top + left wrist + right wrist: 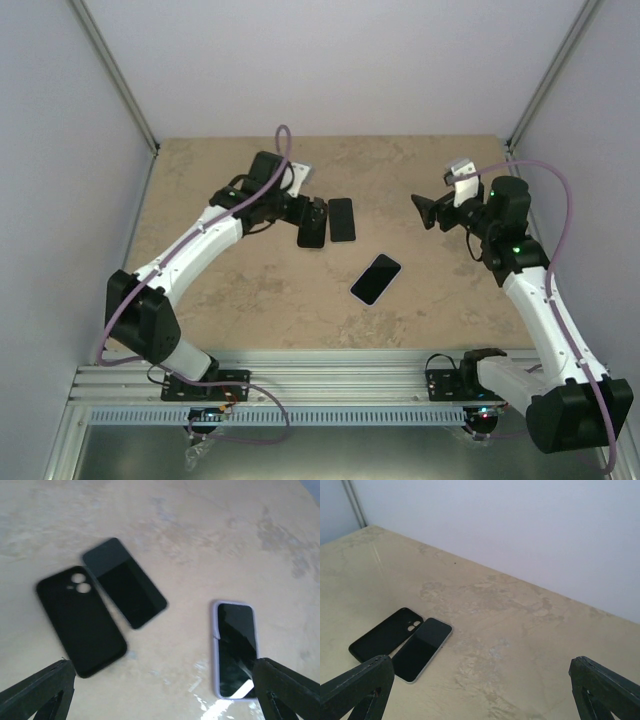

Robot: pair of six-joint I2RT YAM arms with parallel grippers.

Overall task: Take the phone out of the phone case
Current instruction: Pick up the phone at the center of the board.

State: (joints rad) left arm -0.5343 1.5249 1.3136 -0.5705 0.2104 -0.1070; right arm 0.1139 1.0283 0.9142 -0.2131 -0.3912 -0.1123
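Observation:
A bare black phone (pixel 342 219) lies screen up on the table beside an empty black case (pixel 312 223) with a camera cutout. Both show in the left wrist view, phone (pixel 125 588) and case (pixel 80 620), and in the right wrist view, phone (pixel 422 649) and case (pixel 385 634). A second phone in a lilac case (pixel 376 278) lies nearer the front, also in the left wrist view (pixel 236 649). My left gripper (pixel 318 218) is open and empty above the black case. My right gripper (pixel 425 212) is open and empty, raised at the right.
The beige stone-pattern table (pixel 260 290) is enclosed by pale walls at the left, back and right. A metal rail (pixel 300 385) with the arm bases runs along the near edge.

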